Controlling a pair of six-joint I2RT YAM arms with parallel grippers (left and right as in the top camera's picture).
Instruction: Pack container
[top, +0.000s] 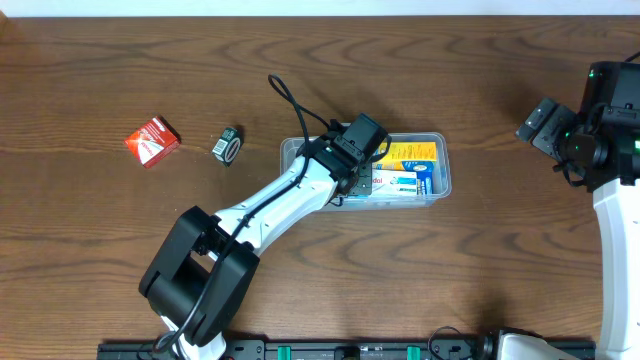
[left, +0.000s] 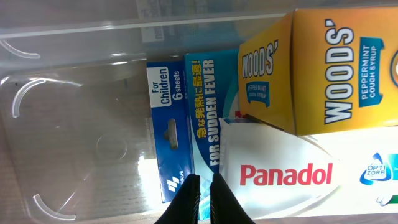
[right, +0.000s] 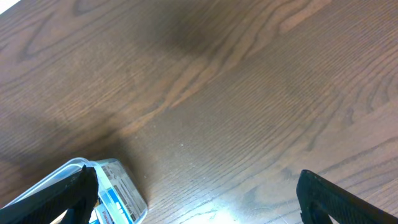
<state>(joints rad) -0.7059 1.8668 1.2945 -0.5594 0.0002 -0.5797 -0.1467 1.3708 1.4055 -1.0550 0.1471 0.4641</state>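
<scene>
Container (top: 444, 160) sits mid-tabletop (top: 100, 60), long axis running left to right across the overhead view. Partly packed: yellow Woods' box (left: 329, 68), white Panadol box (left: 292, 174) and blue fever-patch box (left: 186, 124) crowd its right half. Left half shows bare clear floor.

Left end effector (left: 202, 186) is down inside the container, directly above the blue fever-patch box, fingers pinched together with nothing between them. Contact with the box: cannot tell. Right end effector (right: 196, 186) hangs wide apart and empty, well off to the container's right, over bare wood.

Outward: red box (top: 152, 140) and small dark box (top: 228, 145) lie loose on the tabletop, left of the container, the dark one nearer it. Both are on the left arm's side, well apart from the right arm. Judgement: the next pick falls to the left arm, which must lift clear of the container and travel left, roughly along the line of its long axis.

Views: left wrist alone gives the labels and the free floor. Overhead alone gives the two loose boxes. Right wrist catches only one container corner.
</scene>
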